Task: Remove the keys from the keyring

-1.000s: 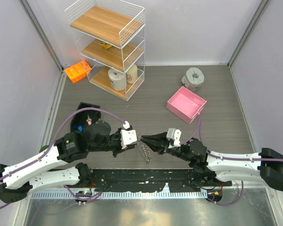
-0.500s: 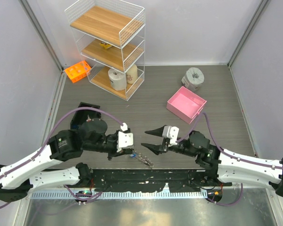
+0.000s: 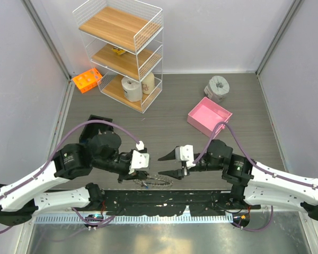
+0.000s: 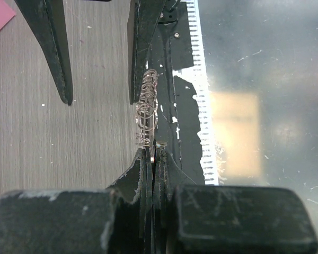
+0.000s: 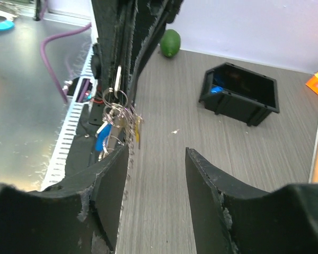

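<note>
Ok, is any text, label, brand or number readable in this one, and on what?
No text can be read in any view.
Yellow item on the middle shelf of the rack: any print is too small to read.
Keys: any stamping is too blurred to read.
Pink box: plain, no marks visible.

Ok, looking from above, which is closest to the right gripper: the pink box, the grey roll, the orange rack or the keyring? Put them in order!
Starting from the right gripper:
1. keyring, right beside it at the near edge.
2. pink box, further back on the right.
3. grey roll, behind the pink box.
4. orange rack, far back on the left.
</note>
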You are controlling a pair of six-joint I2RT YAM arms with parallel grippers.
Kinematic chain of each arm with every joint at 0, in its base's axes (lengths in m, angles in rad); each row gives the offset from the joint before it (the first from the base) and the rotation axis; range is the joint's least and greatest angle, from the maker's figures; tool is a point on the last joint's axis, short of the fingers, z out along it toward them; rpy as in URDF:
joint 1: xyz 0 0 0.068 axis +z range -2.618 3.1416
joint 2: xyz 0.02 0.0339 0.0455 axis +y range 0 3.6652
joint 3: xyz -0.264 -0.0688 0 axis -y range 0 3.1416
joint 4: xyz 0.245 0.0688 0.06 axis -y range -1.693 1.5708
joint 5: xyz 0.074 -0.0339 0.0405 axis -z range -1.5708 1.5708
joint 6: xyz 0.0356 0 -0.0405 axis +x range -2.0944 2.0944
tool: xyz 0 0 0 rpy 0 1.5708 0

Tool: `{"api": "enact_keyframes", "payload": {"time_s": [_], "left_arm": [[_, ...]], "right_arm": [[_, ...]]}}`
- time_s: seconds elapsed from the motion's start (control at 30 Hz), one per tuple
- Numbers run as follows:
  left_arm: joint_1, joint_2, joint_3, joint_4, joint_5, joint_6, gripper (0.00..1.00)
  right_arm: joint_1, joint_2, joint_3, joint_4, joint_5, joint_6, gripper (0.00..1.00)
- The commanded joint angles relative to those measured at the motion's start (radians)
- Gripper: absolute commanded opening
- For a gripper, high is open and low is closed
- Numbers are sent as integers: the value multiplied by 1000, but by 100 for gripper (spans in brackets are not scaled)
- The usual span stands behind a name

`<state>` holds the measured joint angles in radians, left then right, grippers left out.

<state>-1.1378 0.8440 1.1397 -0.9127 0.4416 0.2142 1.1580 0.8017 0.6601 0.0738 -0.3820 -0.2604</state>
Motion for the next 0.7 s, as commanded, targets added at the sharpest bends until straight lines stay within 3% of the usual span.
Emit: {"api": "enact_keyframes", "payload": {"time_s": [0.0, 0.13, 0.67], "left_arm": [[-4, 10, 68, 9, 58, 19, 0], [-4, 18, 80, 3, 66, 25, 0], [-4, 38, 95, 0, 65, 40, 0]], "right_arm": [[0, 40, 82, -26, -101, -10, 51], [0, 88, 113, -26, -141, -14, 46], [0, 151, 151, 20, -236, 29, 43]]}}
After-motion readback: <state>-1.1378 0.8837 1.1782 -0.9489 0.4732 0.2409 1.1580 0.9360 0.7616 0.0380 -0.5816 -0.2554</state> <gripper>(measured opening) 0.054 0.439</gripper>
